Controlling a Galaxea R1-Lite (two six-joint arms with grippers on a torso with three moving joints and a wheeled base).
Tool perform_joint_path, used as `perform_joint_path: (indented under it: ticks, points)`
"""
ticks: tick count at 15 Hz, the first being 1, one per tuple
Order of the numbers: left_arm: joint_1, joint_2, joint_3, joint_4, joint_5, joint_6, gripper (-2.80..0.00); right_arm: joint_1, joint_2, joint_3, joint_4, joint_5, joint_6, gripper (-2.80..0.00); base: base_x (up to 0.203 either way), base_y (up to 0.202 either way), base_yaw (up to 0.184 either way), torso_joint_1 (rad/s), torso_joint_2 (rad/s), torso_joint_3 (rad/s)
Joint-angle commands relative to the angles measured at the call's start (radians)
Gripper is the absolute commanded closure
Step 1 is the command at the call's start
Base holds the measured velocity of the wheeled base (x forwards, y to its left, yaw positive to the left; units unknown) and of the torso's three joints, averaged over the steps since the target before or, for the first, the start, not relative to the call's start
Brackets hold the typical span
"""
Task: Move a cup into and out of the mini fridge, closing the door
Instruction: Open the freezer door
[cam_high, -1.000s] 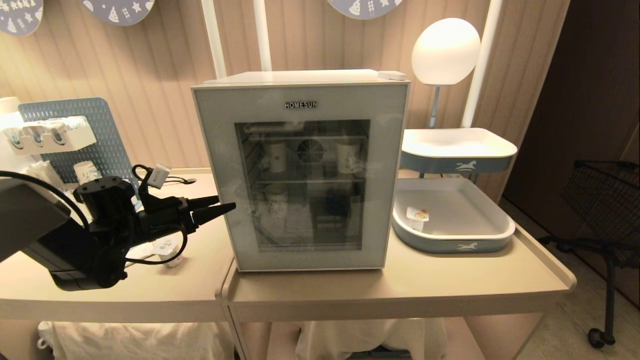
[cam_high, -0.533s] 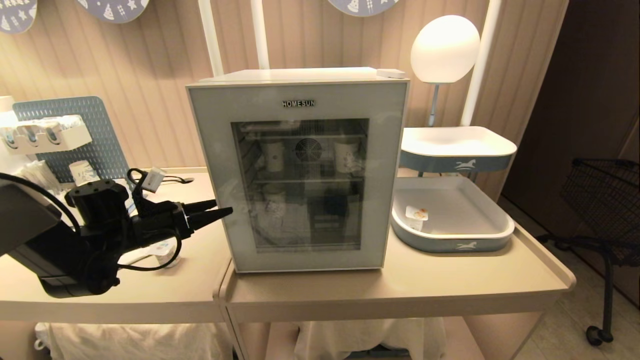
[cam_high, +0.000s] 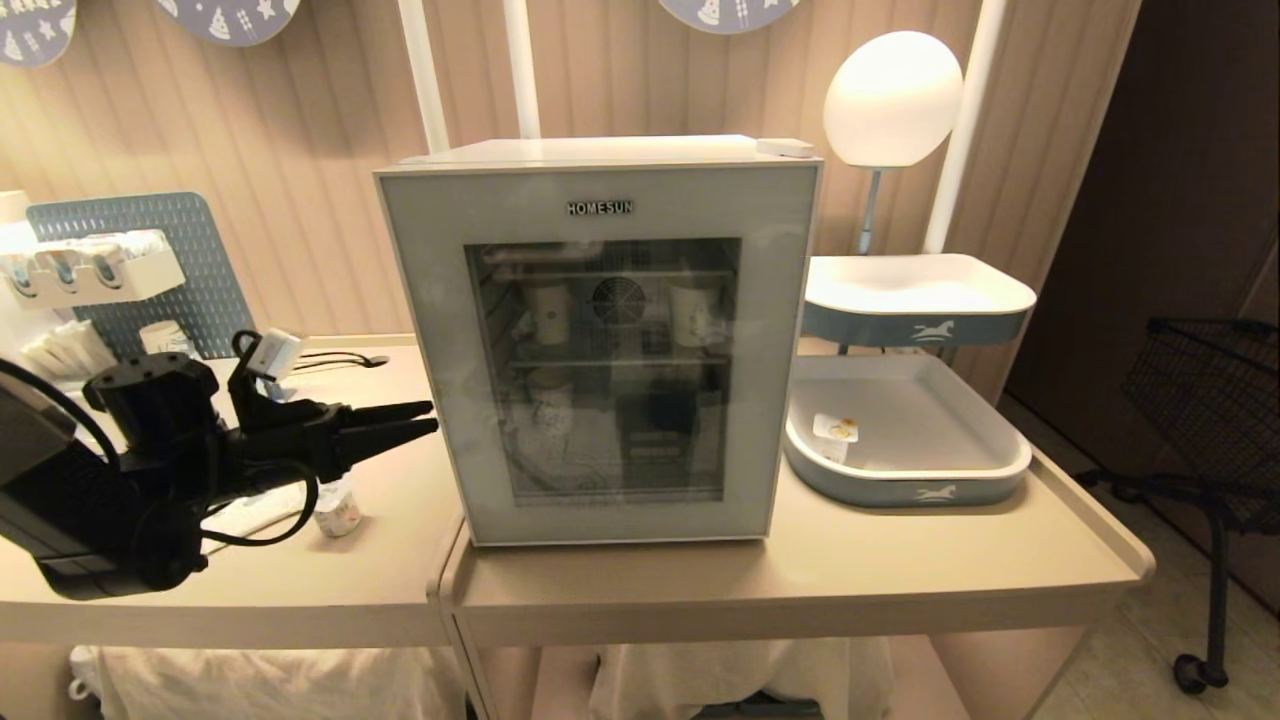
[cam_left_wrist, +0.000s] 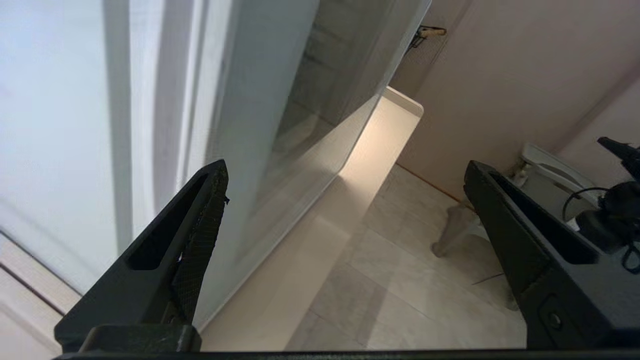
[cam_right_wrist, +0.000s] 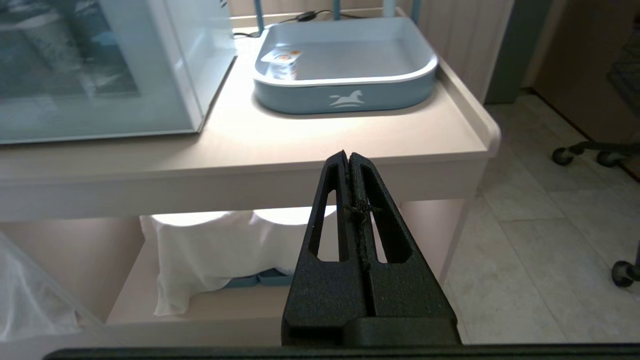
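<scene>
The white mini fridge (cam_high: 600, 155) stands mid-table with its door (cam_high: 440, 300) shut against the box; paper cups show dimly through the glass. My left gripper (cam_high: 434, 416) is open and empty, pointing level at the door's left edge. Whether it touches I cannot tell. In the left wrist view the left gripper (cam_left_wrist: 345, 170) has its fingers wide apart, with the door (cam_left_wrist: 260, 125) running slantwise past one of them. The cup (cam_high: 337, 512), small and squat, stands on the left table under my left arm. My right gripper (cam_right_wrist: 348, 156) is shut and empty, low before the table's front edge.
A blue-and-white tray (cam_high: 930, 490) right of the fridge holds a small cup with an orange-marked lid (cam_high: 835, 432). A second tray (cam_high: 915, 300) and a round lamp (cam_high: 890, 100) stand behind it. A blue pegboard (cam_high: 190, 260) with a shelf is at the back left. A black wire cart (cam_high: 1215, 400) is at far right.
My left gripper has drawn back a little to the left and risen slightly. The cup under the arm shows more fully now. The fridge door has stayed shut.
</scene>
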Motion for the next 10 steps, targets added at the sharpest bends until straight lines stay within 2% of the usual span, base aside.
perform_joint_path:
  ticks: [1, 6, 10]
  points:
    - [-0.001, 0.015, -0.018, -0.011, -0.005, -0.002, -2.80, 0.001, -0.001, 0.000, 0.001, 0.000, 0.000, 0.00, 0.000, 0.000, 0.000, 0.000, 0.00, 0.000]
    - [0.052, 0.015, -0.030, -0.013, -0.009, 0.002, -2.80, 0.001, 0.000, 0.000, 0.001, 0.000, 0.000, 0.00, 0.000, 0.000, 0.000, 0.000, 0.00, 0.000]
    - [0.061, 0.055, -0.083, -0.006, -0.035, 0.000, -2.80, 0.001, 0.001, 0.000, 0.001, 0.000, 0.000, 0.00, 0.000, 0.000, 0.000, 0.000, 0.00, 0.000]
